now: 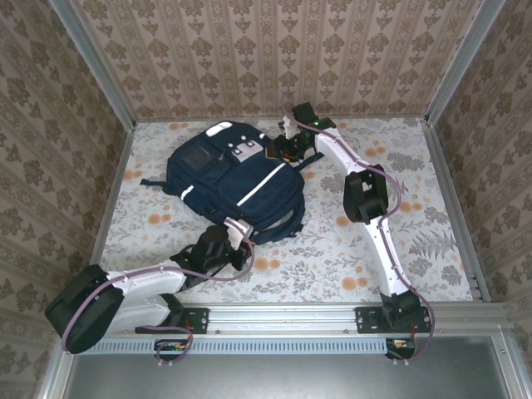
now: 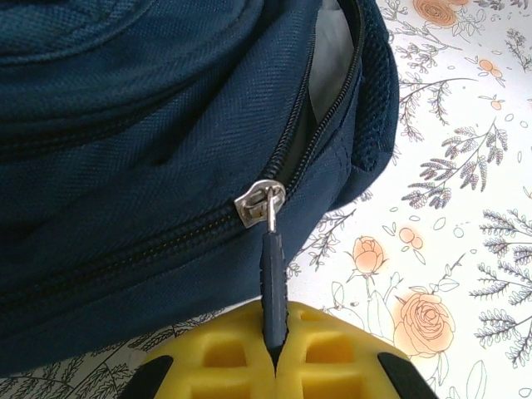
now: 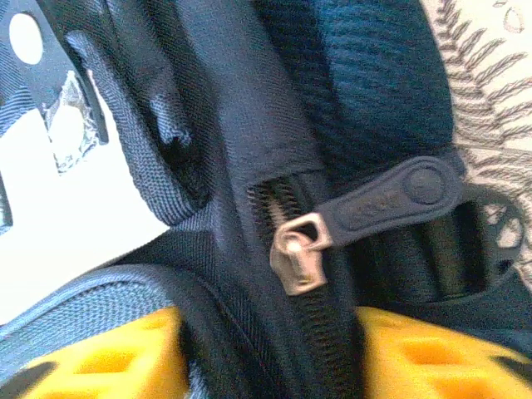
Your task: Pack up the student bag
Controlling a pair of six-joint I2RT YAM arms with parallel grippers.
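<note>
While the student bag [image 1: 233,179] lies mid-table, long axis running between both arms, the left gripper [image 2: 274,357] at its near end pinches the zipper pull [image 2: 272,283], track slanting away ahead; the right gripper [image 3: 274,357] straddles the far-end zipper [image 3: 297,253], whether clamped I cannot tell

left hand [image 2: 274,347] pinching zipper pull [image 2: 272,266], student bag [image 2: 125,141] partly unzipped
</note>
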